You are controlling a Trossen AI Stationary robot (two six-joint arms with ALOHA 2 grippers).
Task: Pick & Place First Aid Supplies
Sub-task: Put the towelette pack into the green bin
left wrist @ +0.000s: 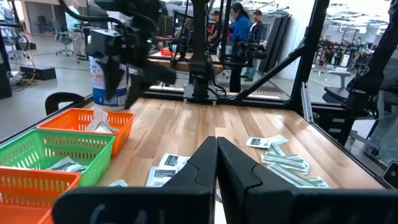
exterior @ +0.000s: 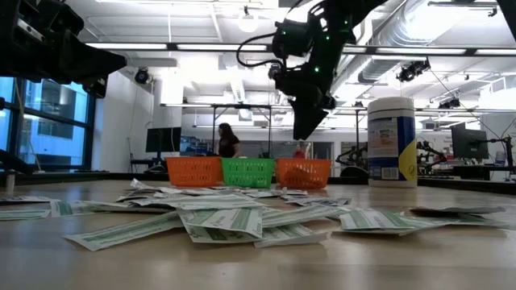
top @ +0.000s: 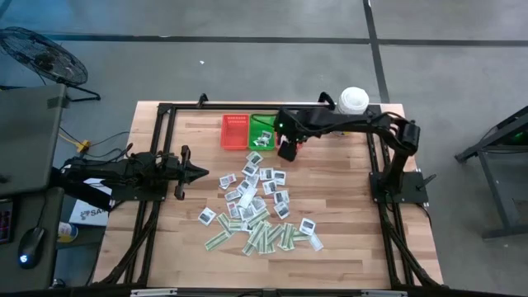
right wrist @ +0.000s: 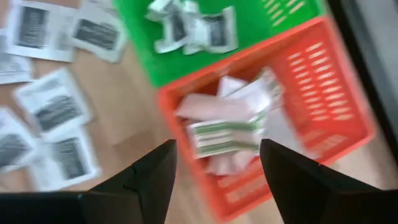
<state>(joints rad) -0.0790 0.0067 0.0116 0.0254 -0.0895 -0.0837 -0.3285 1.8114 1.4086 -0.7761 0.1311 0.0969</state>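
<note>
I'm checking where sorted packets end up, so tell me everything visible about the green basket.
The green basket is a small rectangular tray of plastic-looking mesh with latticed walls and an open top. It sits upright and flat on the wooden table near the far edge, in a row between two orange-red baskets whose walls stand right against it. A few white packets with dark print lie inside. The open right gripper hovers above the neighbouring basket, not touching the green one.

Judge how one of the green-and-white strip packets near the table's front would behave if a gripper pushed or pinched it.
The green-and-white strip packets look thin and papery, so probably very light and floppy. In the low view their edges curl off the table, which may give a finger something to catch. They overlap, so a push would likely drag neighbours along.
</note>
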